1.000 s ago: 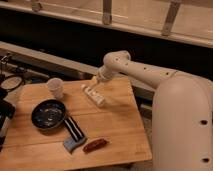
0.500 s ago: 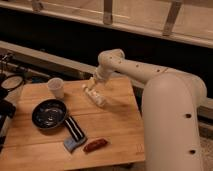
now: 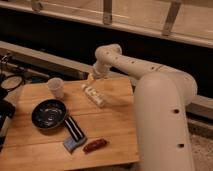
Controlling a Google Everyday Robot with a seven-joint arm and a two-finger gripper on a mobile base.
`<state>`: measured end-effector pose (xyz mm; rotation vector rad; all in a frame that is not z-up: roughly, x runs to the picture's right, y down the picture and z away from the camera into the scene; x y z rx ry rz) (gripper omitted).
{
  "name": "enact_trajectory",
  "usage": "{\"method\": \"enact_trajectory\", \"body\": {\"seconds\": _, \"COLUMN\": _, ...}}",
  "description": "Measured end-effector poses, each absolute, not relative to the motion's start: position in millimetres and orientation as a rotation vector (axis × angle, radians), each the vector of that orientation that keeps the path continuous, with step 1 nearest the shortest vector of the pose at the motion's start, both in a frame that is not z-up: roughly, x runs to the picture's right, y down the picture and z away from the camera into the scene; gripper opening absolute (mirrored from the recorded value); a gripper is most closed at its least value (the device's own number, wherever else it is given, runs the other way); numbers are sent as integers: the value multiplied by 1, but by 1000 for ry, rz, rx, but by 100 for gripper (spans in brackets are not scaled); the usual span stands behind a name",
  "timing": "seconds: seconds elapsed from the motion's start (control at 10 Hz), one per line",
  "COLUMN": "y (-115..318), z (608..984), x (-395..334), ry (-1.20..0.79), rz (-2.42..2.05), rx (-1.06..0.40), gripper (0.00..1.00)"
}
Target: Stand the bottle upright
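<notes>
In the camera view, the gripper (image 3: 92, 78) hangs just at the far end of the bottle (image 3: 95, 96). The bottle lies on its side on the wooden table (image 3: 117, 132). The gripper holds nothing.

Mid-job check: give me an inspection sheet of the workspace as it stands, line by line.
Surface: wooden table, level.
Job's things: bottle lying on its side towards the far edge, not yet upright.
Clutter: paper cup upright; dark bowl; striped sponge; reddish sausage-shaped item.
Grippers: gripper just above the bottle's far end; contact cannot be told.
Cables: dark looped cables at the left.
Surroundings: railing and dark wall behind; dark equipment at the left.
</notes>
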<state>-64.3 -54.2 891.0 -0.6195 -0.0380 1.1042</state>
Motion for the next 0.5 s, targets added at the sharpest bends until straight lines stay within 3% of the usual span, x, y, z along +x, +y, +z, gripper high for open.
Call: {"method": "enact_trajectory", "body": {"seconds": 0.5, "y": -65, "z": 910, "x": -82, "ry": -190, "rz": 1078, "rx": -684, "gripper": 65}}
